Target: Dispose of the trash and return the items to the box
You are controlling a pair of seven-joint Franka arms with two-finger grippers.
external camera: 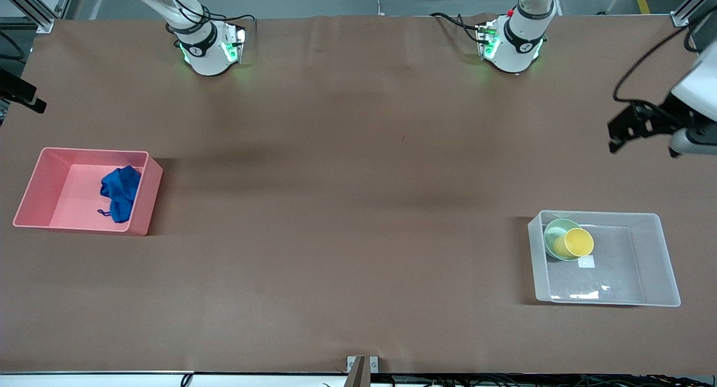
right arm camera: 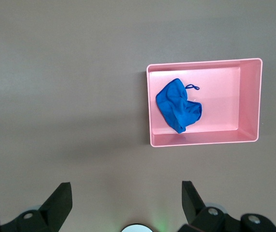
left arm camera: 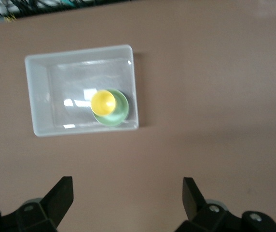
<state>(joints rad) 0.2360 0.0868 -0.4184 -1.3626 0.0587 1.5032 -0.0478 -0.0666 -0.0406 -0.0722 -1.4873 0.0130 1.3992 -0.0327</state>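
Note:
The royal-blue rag point(external camera: 119, 192) lies crumpled inside the pink bin point(external camera: 33, 196), and also shows in the right wrist view point(right arm camera: 177, 105). The yellow cup point(external camera: 577, 243) sits in the mint-green bowl point(external camera: 554, 233), inside the clear tub point(external camera: 655, 264), in the tub's corner toward the right arm's end. Cup point(left arm camera: 103, 102), bowl point(left arm camera: 118, 113) and tub point(left arm camera: 39, 96) also show in the left wrist view. My left gripper point(external camera: 622, 132) point(left arm camera: 128, 181) is open and empty, high over the table at the left arm's end. My right gripper point(right arm camera: 127, 186) is open and empty, high over the table near its base.
The pink bin point(right arm camera: 251, 96) stands at the right arm's end of the table and the clear tub at the left arm's end. The two arm bases point(external camera: 210, 51) point(external camera: 512, 45) stand along the edge farthest from the front camera. Brown table point(external camera: 347, 208) lies between them.

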